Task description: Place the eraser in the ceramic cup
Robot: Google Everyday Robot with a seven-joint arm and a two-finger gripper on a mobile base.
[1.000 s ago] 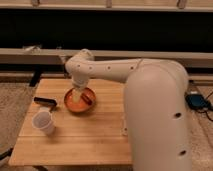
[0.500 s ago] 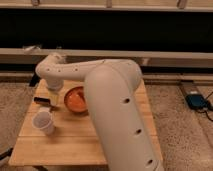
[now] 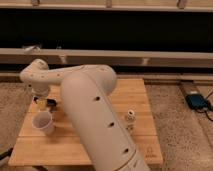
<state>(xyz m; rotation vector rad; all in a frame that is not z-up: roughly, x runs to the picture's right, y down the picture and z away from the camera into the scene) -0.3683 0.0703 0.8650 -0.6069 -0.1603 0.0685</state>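
Note:
My gripper [image 3: 42, 102] is low over the left side of the wooden table [image 3: 134, 92], at the end of the white arm that sweeps across the foreground. A small black bar, the eraser [image 3: 52, 105], shows just to the gripper's right, partly hidden by it; I cannot tell whether it is touched. The white ceramic cup [image 3: 43, 122] stands upright on the table just in front of the gripper, a short gap below it.
A small white bottle [image 3: 130, 117] stands right of the arm. The orange bowl is hidden behind the arm. The table's left edge is close to the gripper. A dark wall with a rail [image 3: 150, 55] runs behind; a blue device [image 3: 196, 101] lies on the floor at right.
The arm has swung left from over the orange bowl to the eraser's spot at the table's left. The arm now covers the bowl.

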